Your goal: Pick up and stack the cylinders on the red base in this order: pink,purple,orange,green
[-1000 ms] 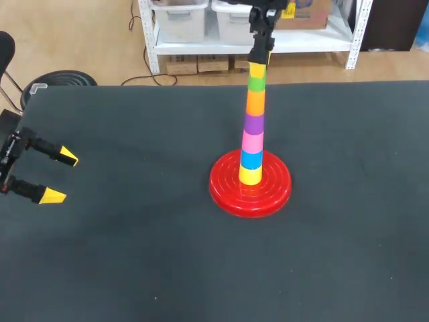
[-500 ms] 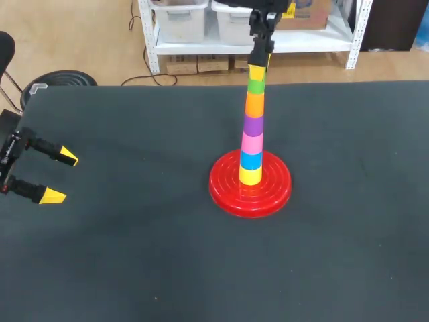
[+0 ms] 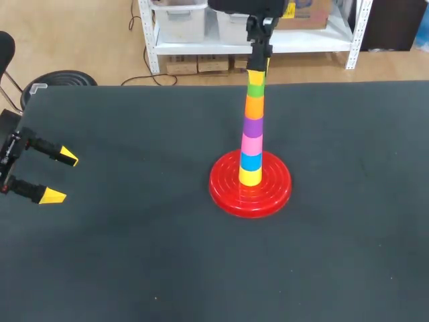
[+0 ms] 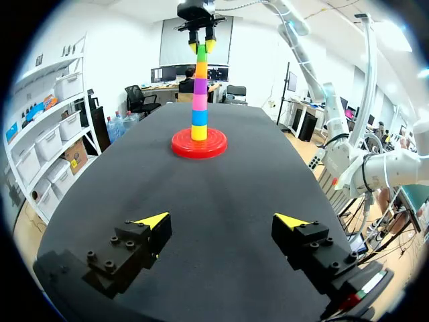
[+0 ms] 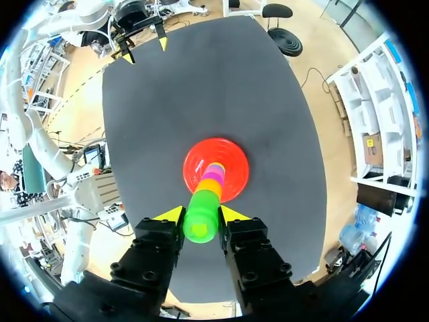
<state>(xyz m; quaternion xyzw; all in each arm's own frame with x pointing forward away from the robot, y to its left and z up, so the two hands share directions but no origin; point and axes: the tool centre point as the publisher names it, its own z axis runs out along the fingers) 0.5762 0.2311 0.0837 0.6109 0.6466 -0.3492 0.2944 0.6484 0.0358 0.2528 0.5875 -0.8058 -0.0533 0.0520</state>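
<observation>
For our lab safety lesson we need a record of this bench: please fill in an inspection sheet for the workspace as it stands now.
Surface: black table, flat.
Job's things: red base near the middle, carrying one upright stack of cylinders; from the bottom yellow, blue, pink, purple, orange, green.
Clutter: nothing seen.
Grippers: left gripper open, near the table's left edge, far from the stack; right gripper at the top of the green one, grip cannot be told.
Cables: nothing seen on the table.
Surroundings: nobody reaches over the table.
</observation>
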